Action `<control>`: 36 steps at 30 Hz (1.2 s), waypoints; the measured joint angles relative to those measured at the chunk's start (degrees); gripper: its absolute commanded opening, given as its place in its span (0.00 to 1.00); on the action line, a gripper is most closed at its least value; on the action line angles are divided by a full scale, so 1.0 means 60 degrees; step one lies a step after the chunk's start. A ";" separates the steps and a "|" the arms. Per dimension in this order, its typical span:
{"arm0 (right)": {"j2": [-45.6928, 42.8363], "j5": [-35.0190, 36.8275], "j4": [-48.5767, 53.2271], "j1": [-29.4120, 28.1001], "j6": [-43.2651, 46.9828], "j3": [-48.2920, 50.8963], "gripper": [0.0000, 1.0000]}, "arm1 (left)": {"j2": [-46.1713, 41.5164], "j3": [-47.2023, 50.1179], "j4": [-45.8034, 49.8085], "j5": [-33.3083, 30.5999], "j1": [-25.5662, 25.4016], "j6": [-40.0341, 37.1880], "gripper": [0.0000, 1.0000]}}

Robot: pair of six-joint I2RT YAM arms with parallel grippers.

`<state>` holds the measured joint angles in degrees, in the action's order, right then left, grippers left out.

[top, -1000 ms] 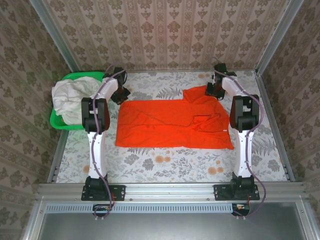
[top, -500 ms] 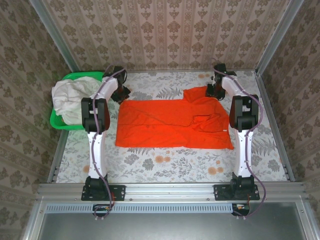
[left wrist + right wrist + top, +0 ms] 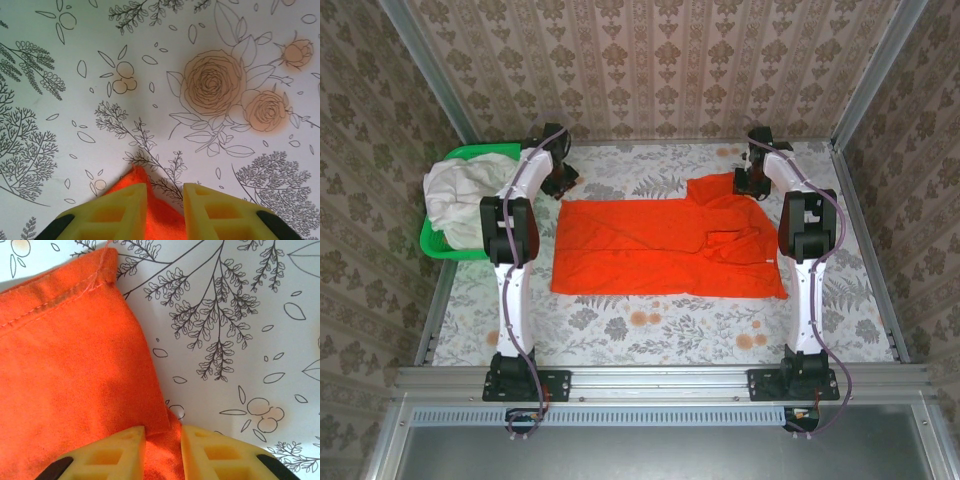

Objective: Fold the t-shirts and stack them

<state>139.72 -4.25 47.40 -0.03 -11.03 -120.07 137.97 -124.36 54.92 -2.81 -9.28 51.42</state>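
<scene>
Left gripper backs off, right gripper narrows. Orange t-shirt lies between both narrow jaw pairs; can't tell if pinched. Fold unstarted.

Lab-style robot test cell: aluminium frame, wallpaper-patterned walls, floral-print table

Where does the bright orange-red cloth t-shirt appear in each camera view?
Top external: bright orange-red cloth t-shirt spread flat mid-table, between both arms.
Left wrist: one pointed corner at bottom centre, inside the left gripper.
Right wrist: covers the left side, stitched hem at top left.
Shared landmark: the floral-printed white tablecloth under it.
</scene>
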 measured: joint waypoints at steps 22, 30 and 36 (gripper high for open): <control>0.0022 -0.0331 0.0051 0.0138 -0.0306 -0.0186 0.31 | 0.0423 0.0229 -0.0007 0.0251 0.0062 0.0222 0.00; -0.0168 -0.0364 -0.0226 0.0404 -0.0350 -0.0171 0.32 | 0.0423 0.0229 -0.0011 0.0266 0.0062 0.0226 0.00; -0.0146 -0.0372 -0.0146 0.0259 -0.0295 -0.0415 0.31 | 0.0423 0.0233 -0.0011 0.0324 0.0062 0.0226 0.00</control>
<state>138.85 -6.48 46.52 1.52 -12.80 -122.56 140.51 -122.96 54.85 -0.86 -8.91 52.77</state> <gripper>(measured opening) 0.313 0.046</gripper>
